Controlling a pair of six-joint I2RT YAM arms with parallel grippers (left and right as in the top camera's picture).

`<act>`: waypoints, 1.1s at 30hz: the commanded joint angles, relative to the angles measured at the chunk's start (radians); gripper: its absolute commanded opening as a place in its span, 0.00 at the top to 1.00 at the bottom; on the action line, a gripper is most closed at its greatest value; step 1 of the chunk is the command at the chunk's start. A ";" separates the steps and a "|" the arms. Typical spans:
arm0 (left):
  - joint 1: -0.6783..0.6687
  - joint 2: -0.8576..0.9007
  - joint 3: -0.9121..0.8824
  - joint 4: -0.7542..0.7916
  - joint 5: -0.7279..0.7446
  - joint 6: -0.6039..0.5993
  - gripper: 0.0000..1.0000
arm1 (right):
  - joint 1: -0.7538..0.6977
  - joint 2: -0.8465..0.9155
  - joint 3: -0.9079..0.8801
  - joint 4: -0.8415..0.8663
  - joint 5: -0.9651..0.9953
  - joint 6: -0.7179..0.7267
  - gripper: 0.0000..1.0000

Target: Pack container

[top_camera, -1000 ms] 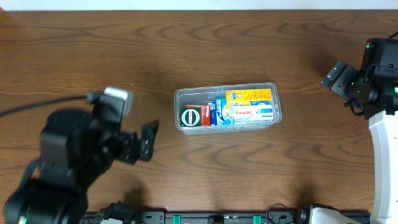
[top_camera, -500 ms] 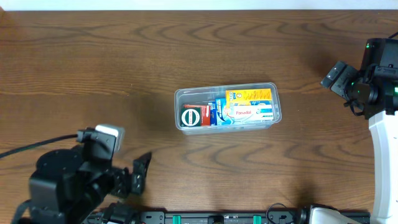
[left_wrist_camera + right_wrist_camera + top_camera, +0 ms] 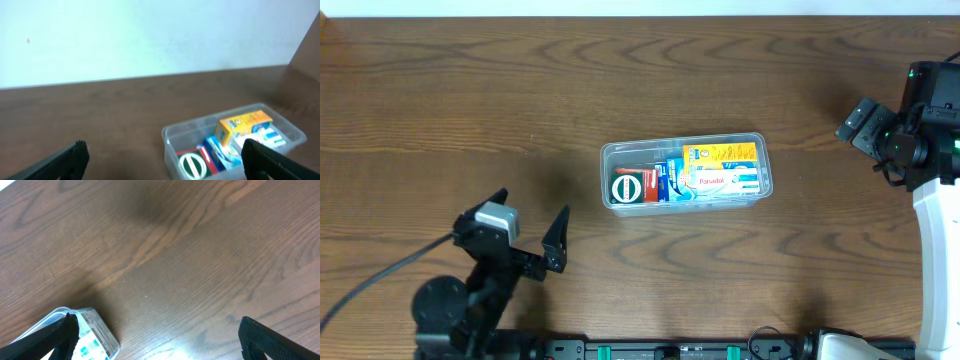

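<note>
Item 1: we are logging the container (image 3: 682, 140) as sitting mid-table (image 3: 520, 90), with small boxes (image 3: 720, 153) packed inside.
Item 2: we are holding the left gripper (image 3: 528, 221) spread wide and empty near the front edge, well apart from the container.
Item 3: we are holding the right gripper (image 3: 157, 326) wide apart, gripping nothing, at the far right.

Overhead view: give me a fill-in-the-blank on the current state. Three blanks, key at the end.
The clear plastic rectangular container on the brown wooden table holds several small cardboard ___. The left hand stands apart from the container, holding nothing, its fingers ___. Just above the white-and-blue Panadol box in the overhead view lies a ___ cardboard box.
Missing words: boxes; open; yellow.
</note>
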 commanded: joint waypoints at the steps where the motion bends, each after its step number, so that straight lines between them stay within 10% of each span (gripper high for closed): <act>1: 0.024 -0.081 -0.135 0.109 0.058 0.007 0.02 | -0.004 0.001 0.004 -0.002 0.007 0.014 0.01; 15: 0.043 -0.241 -0.483 0.417 0.011 0.011 0.02 | -0.004 0.001 0.004 -0.002 0.007 0.014 0.01; 33: 0.040 -0.241 -0.540 0.305 -0.183 0.027 0.02 | -0.004 0.001 0.004 -0.002 0.007 0.014 0.01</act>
